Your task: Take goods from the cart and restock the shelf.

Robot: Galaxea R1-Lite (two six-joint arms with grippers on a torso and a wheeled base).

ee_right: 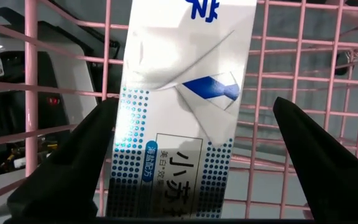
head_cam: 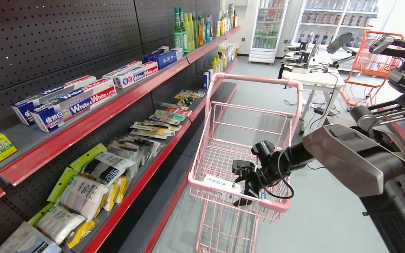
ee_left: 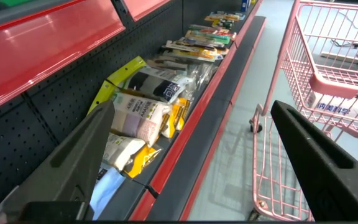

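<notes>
A pink wire cart (head_cam: pixel 255 79) stands in the aisle beside the red-edged shelf (head_cam: pixel 83 123). A white and blue box (head_cam: pixel 220 185) lies in its basket against the near rim. My right gripper (head_cam: pixel 242 182) hangs inside the basket, just over that box. In the right wrist view the box (ee_right: pixel 182 112) lies between the open fingers of the right gripper (ee_right: pixel 194 106), which stand well apart on either side of it. My left gripper (ee_left: pixel 191 109) is open and holds nothing, short of the cart and pointing along the aisle.
Toothpaste boxes (head_cam: pixel 79 100) line the upper shelf, and bagged goods (head_cam: pixel 83 193) crowd the lower one. A white table (head_cam: pixel 315 79) with equipment and an orange cart (head_cam: pixel 371 63) stand beyond the pink cart. Glass-door coolers (head_cam: pixel 269 28) line the back wall.
</notes>
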